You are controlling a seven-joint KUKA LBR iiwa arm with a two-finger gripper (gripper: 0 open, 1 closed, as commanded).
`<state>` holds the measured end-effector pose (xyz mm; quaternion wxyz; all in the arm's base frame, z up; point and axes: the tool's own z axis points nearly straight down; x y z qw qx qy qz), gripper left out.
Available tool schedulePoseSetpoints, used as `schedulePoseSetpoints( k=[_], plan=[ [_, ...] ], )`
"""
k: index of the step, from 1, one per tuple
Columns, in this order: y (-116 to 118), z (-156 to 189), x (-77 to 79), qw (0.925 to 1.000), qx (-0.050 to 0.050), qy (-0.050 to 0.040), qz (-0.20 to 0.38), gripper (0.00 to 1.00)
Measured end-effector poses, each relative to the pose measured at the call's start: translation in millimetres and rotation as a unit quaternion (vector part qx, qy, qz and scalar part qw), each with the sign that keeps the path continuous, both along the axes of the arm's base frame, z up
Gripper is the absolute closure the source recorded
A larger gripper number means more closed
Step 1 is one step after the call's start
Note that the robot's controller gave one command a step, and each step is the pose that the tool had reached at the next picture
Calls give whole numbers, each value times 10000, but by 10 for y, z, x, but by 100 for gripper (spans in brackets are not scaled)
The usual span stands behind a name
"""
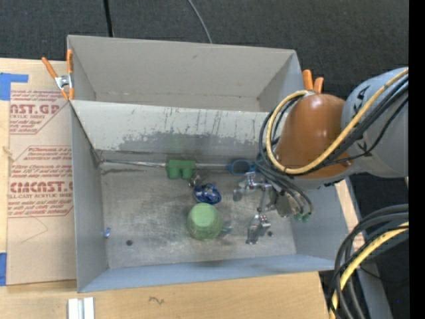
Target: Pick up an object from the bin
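The bin [89,198] is dull grey, its back wall streaked with pale scratches and its floor mottled with lighter scuffs. The block [180,169] is bright green, the round lump [204,221] a paler, yellowish green, and the crumpled scrap [207,193] blue and white. The gripper [250,211] is silvery metal. The wrist cover [312,135] is glossy orange-brown, and the cables [271,135] are yellow and black.

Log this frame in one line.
hand: open, empty | where: right of bin floor | nearest: pale green cup beside it, small blue thing, green block by back wall | pick: not yet
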<state>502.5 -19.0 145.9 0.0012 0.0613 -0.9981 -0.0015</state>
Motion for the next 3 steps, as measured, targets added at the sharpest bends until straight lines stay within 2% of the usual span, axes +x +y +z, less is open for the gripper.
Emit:
schedulePoseSetpoints(
  k=[1,2,3],
  plan=[
    [798,-510,143,9994,6,8,357,0],
    [748,-475,158,9995,-11,-16,321,100],
    [171,808,680,9783,-23,-59,2071,100]
  ],
)
